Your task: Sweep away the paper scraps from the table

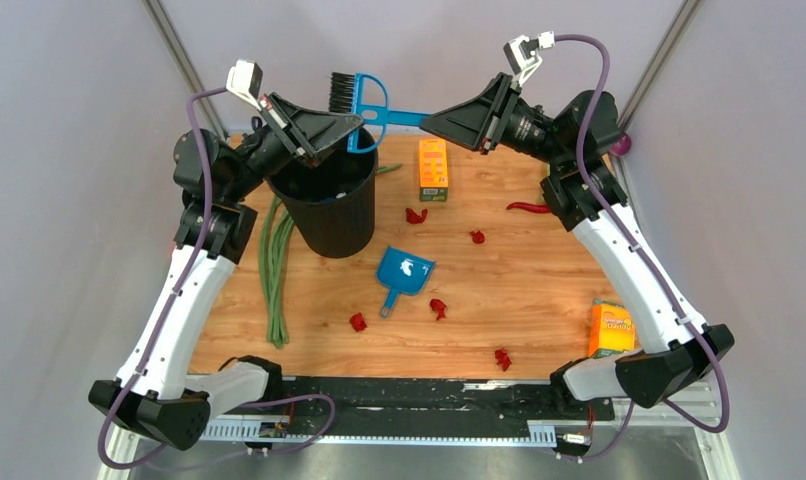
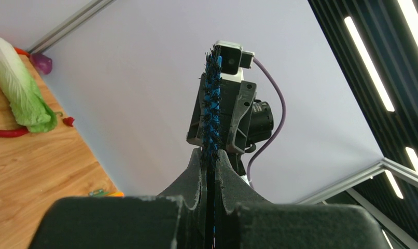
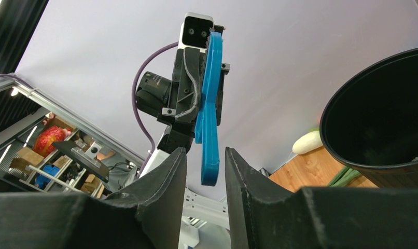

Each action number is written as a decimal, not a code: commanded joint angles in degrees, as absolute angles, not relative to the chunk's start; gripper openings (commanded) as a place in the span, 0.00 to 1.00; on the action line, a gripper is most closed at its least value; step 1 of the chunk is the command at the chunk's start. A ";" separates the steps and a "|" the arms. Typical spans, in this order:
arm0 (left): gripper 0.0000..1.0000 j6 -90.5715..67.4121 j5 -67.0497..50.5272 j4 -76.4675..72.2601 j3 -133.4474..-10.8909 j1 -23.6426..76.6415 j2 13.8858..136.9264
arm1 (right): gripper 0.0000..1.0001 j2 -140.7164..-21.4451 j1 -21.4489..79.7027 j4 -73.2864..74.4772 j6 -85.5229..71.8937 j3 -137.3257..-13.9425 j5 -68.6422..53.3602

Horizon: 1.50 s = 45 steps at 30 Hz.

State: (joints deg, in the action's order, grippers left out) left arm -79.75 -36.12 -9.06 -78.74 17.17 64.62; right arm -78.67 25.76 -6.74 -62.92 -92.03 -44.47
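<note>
Several red paper scraps lie on the wood table [image 1: 539, 290], among them ones at centre back [image 1: 415, 215], at mid-table [image 1: 438, 307] and near the front [image 1: 502, 358]. A blue dustpan [image 1: 404, 275] lies mid-table. My left gripper [image 1: 351, 127] is shut on a blue brush with black bristles [image 1: 364, 100], held in the air above the black bin [image 1: 329, 205]; the left wrist view shows the bristles [image 2: 212, 104] sticking out of the gripper [image 2: 216, 155]. My right gripper [image 1: 431, 121] is open; the brush's blue handle [image 3: 209, 129] ends between its spread fingers [image 3: 206, 155], touching neither.
An orange box [image 1: 433, 168] stands behind the scraps. A red chili [image 1: 529, 207] and a purple ball [image 1: 619, 143] are at the back right. Green long beans [image 1: 274, 260] lie left of the bin. A yellow-orange box [image 1: 611, 328] stands front right. A black rail [image 1: 409, 395] runs along the near edge.
</note>
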 commanded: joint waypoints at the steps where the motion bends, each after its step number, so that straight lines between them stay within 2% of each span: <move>1: 0.00 -78.49 -35.51 -8.35 -79.72 17.40 63.90 | 0.36 -77.34 25.93 -9.32 -63.28 -92.64 -43.95; 9: 0.00 -77.79 -35.16 -7.39 -79.37 17.58 63.46 | 0.20 -77.08 26.02 -9.32 -63.46 -91.85 -43.68; 12: 0.00 -77.26 -35.24 -6.33 -79.28 17.75 63.02 | 0.19 -76.91 25.93 -9.32 -63.63 -91.41 -43.51; 14: 0.00 -76.91 -35.24 -5.89 -79.19 17.75 62.93 | 0.23 -76.82 25.93 -9.32 -63.63 -91.23 -43.51; 15: 0.00 -76.90 -35.33 -5.80 -79.10 17.75 62.84 | 0.37 -76.73 25.93 -9.32 -63.63 -91.23 -43.51; 16: 0.00 -76.82 -35.25 -5.71 -78.93 17.75 62.67 | 0.43 -76.73 26.01 -9.23 -63.72 -91.23 -43.33; 19: 0.00 -76.90 -35.16 -5.71 -78.84 17.75 62.40 | 0.47 -76.73 25.93 -9.23 -63.90 -91.23 -42.80; 28: 0.00 -76.46 -34.89 -4.92 -78.93 17.84 62.23 | 0.13 -76.73 25.93 -9.05 -63.72 -91.23 -42.36; 34: 0.00 -76.20 -34.45 -5.27 -78.13 17.75 62.05 | 0.04 -76.29 26.02 -8.79 -63.55 -90.44 -42.54; 35: 0.12 -75.94 -34.54 -5.19 -78.05 17.75 62.14 | 0.03 -76.03 26.02 -8.79 -63.37 -90.09 -42.45; 36: 0.32 -75.42 -34.54 -3.01 -78.39 17.75 62.31 | 0.00 -75.76 26.02 -8.44 -63.20 -89.91 -42.36; 37: 0.69 -72.71 -34.54 -0.90 -80.05 17.75 62.40 | 0.00 -75.59 25.93 -7.57 -62.76 -89.91 -42.19; 38: 0.77 -70.68 -34.54 4.69 -81.29 17.75 62.84 | 0.00 -75.32 25.84 -6.17 -62.06 -90.00 -41.93; 42: 0.77 -50.33 -29.38 30.72 -92.18 17.75 64.51 | 0.00 -73.57 23.48 5.68 -57.41 -90.53 -39.30; 45: 0.78 -42.21 -23.48 47.49 -96.67 17.84 64.43 | 0.00 -72.77 22.06 20.68 -49.87 -93.85 -33.60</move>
State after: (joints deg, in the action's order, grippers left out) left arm -59.05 -30.57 22.79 -90.74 17.61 65.28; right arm -75.33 24.10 2.92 -58.50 -89.93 -40.45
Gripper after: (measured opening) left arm 0.775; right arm 0.110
